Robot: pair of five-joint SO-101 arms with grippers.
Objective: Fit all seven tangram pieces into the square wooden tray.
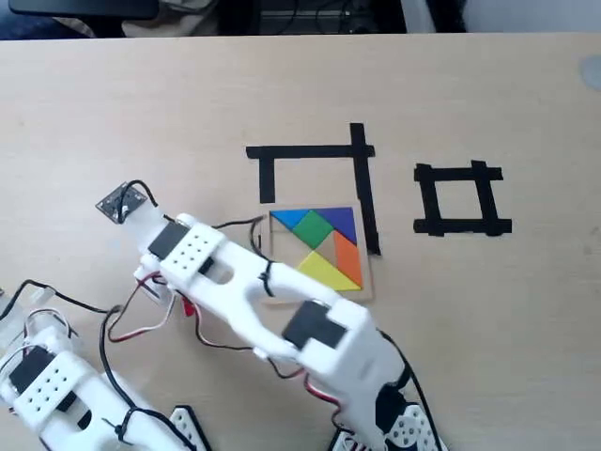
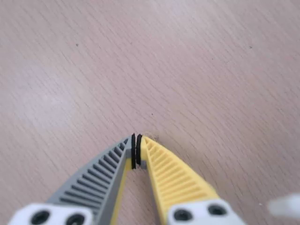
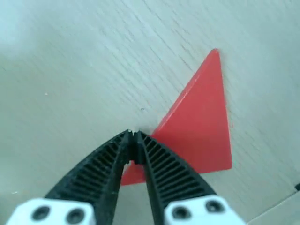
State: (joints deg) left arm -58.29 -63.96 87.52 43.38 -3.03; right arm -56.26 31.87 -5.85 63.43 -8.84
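Table, red triangle at right tool

Red triangle lies flat outside tray, colored pcs inside.

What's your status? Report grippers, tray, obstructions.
Left gripper shut over bare table. Right gripper shut, tips at red triangle, on the table outside tray. An arm covers part of the tray.

Far half of table and its right edge: open. Right arm lies across tray near-left corner (far side approach free). Left arm crowds near-left table corner.
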